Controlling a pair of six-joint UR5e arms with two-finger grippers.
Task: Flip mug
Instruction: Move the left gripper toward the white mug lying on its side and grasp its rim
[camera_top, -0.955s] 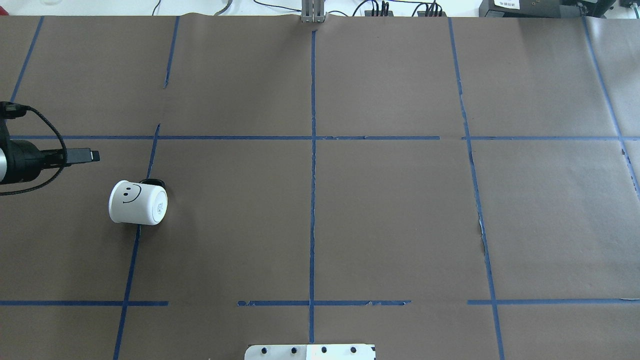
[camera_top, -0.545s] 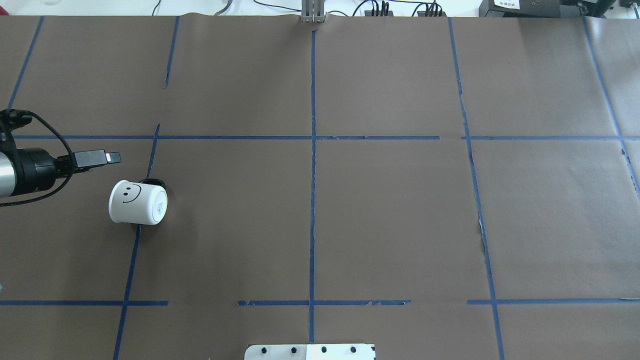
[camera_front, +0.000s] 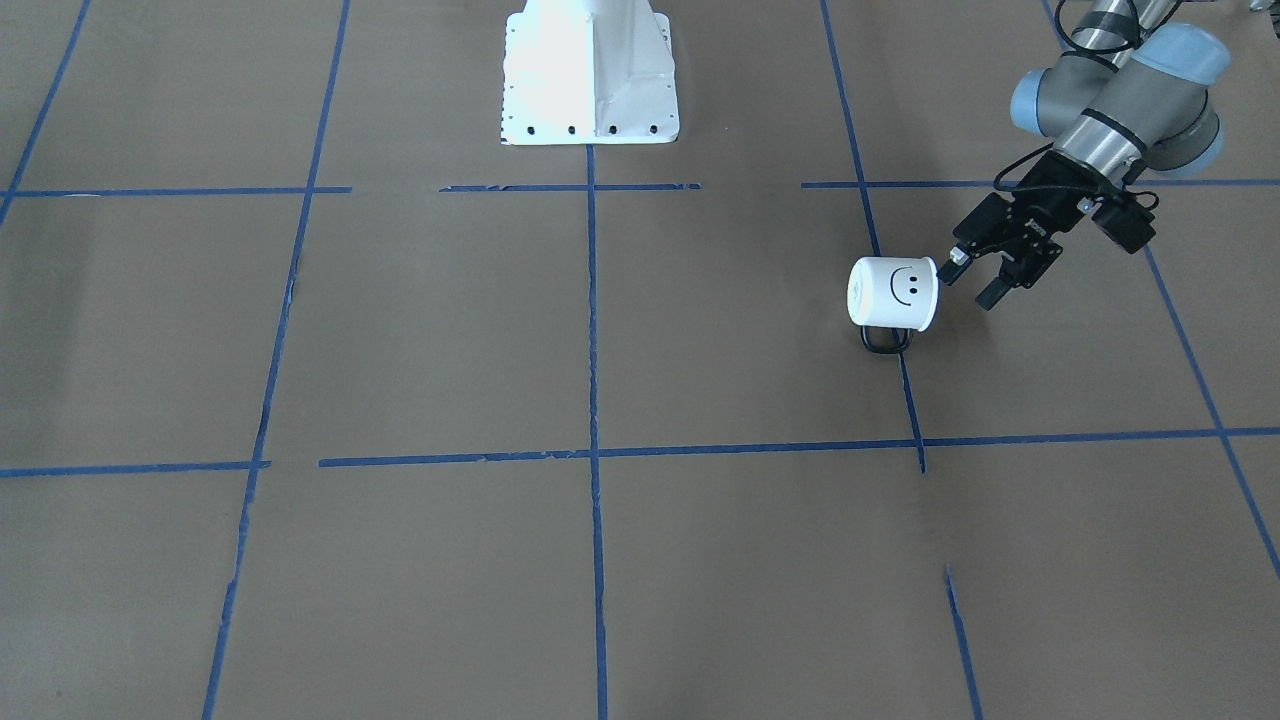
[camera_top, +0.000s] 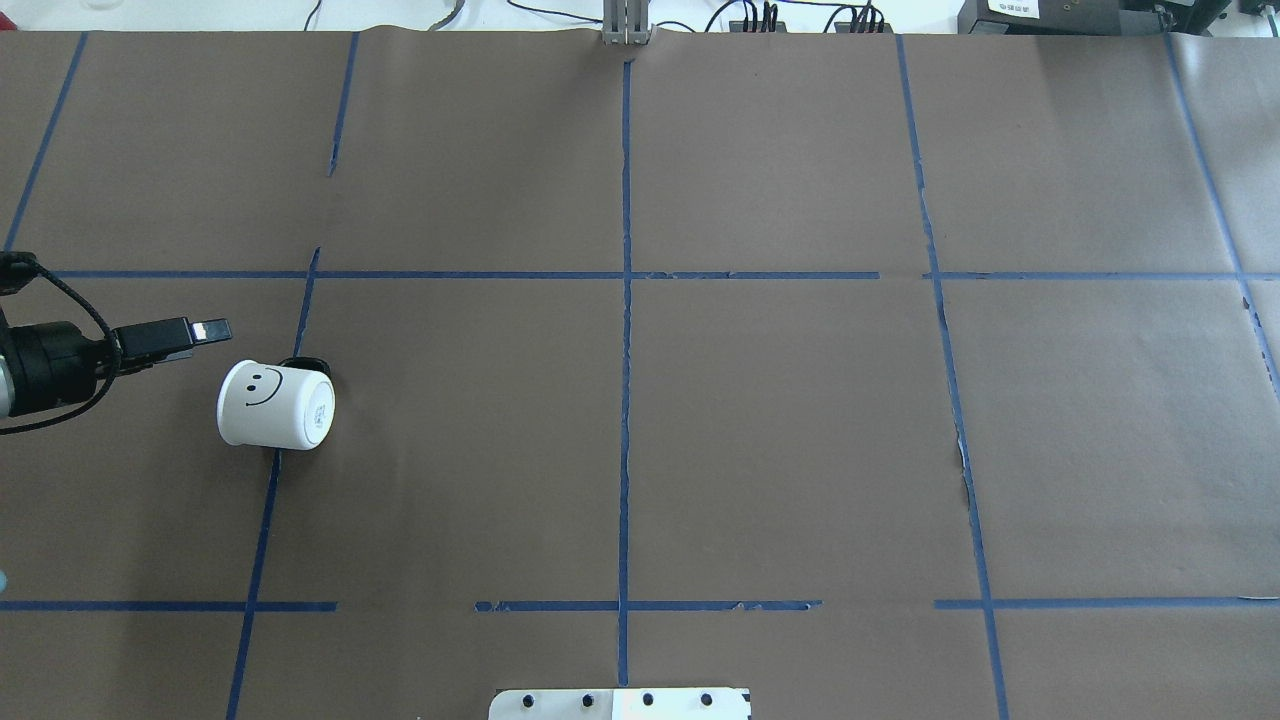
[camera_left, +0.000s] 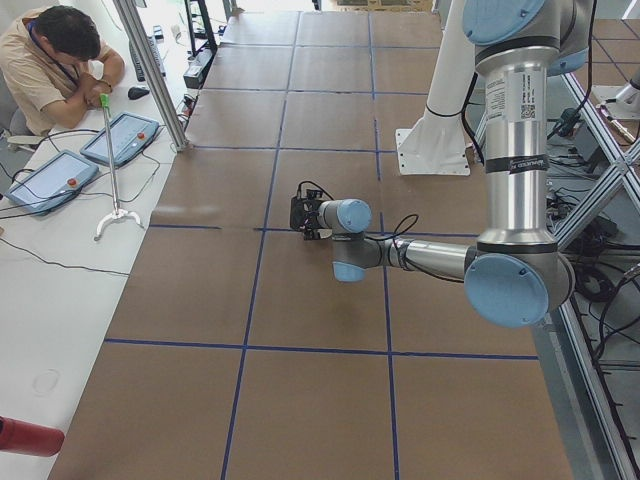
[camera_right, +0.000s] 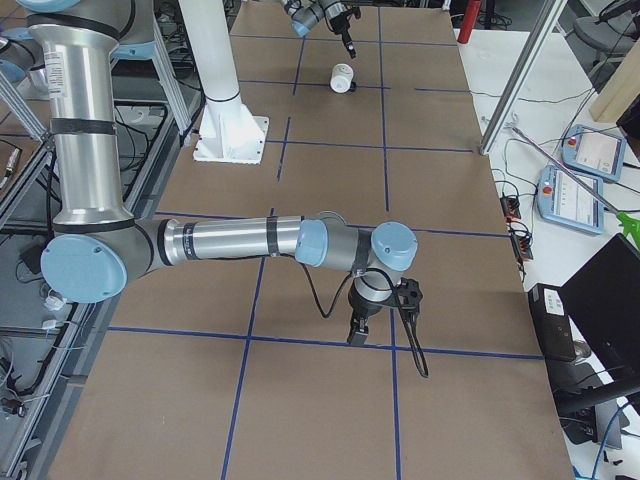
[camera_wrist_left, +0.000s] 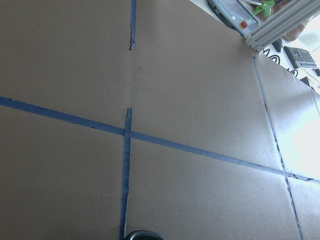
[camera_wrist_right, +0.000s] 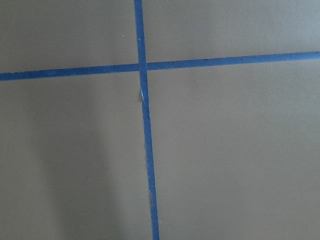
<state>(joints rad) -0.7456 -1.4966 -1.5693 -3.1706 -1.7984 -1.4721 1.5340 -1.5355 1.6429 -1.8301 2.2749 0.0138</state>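
The white mug (camera_top: 270, 404), marked with a black smiley and a black loop handle, is laid sideways at the table's (camera_top: 700, 420) left. At its ten o'clock overhead, the left gripper (camera_front: 972, 280) is spread apart; the state of the right gripper (camera_right: 358, 331) cannot be told.

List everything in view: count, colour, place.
mug: one, white with black smiley and handle, on its side on the robot's left part of the table
table: one, brown cover with a blue tape grid
base: one, white, middle of the robot's table edge
operator: one, beige shirt, seated at the side desk
tablets: two, grey, on that desk
left gripper: one, black, open, close by the mug
right gripper: one, black, over bare table far from the mug; state unclear
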